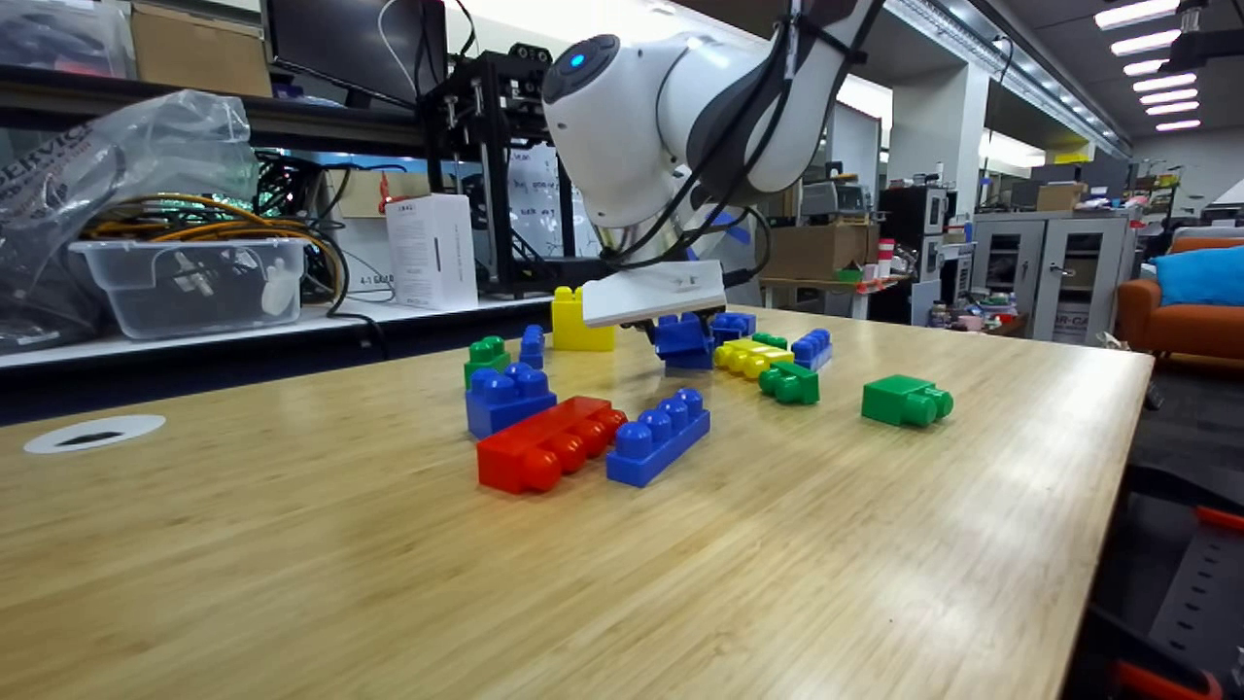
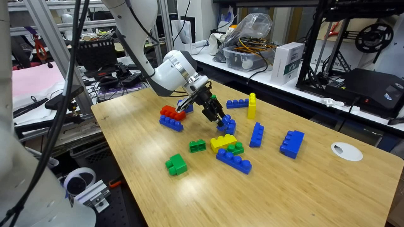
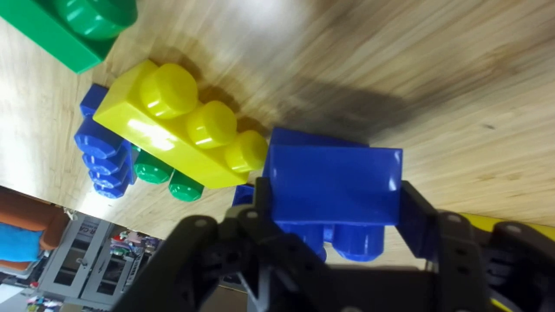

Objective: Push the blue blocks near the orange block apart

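The orange block (image 1: 549, 442) is a long red-orange brick lying on its side; it also shows in an exterior view (image 2: 173, 113). One long blue block (image 1: 659, 439) lies close along its stud side, and a chunky blue block (image 1: 507, 399) stands close behind it. My gripper (image 3: 336, 203) is away from these, shut on another chunky blue block (image 3: 334, 184), its fingers against two sides. That held block looks tilted in both exterior views (image 1: 683, 342) (image 2: 223, 123). Another blue block (image 2: 232, 127) sits right against or beside it; contact is unclear.
A yellow brick (image 2: 222, 142), green bricks (image 2: 197, 146) (image 2: 176, 164) and a long blue block (image 2: 234, 161) lie nearby. A tall yellow brick (image 2: 252, 106) stands by a blue block (image 2: 237, 103). More blue blocks (image 2: 257, 135) (image 2: 292, 144) lie farther along the table.
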You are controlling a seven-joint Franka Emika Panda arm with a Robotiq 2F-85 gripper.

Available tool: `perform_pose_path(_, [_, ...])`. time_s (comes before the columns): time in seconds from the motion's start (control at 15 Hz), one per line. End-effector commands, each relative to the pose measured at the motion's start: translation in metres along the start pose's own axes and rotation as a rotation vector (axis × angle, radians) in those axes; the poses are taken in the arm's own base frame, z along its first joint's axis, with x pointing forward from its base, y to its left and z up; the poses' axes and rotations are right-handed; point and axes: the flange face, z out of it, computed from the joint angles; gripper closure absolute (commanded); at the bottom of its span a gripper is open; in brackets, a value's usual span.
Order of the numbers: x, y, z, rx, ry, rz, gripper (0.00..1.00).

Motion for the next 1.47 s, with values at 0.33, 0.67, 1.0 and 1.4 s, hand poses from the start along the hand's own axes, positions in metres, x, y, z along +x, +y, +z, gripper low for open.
perform_pose_path(0.33, [-0.004,-0.003,0.009,0.000,0.065,0.029,0.56])
perform_pose_path(0.67, [-0.002,-0.003,0.013,-0.002,0.079,0.046,0.56])
perform_pose_path(1.0, [-0.004,-0.004,0.025,-0.015,0.094,0.044,0.56])
perform_pose_path(1.4, [-0.002,-0.006,0.039,-0.017,0.129,0.030,0.56])
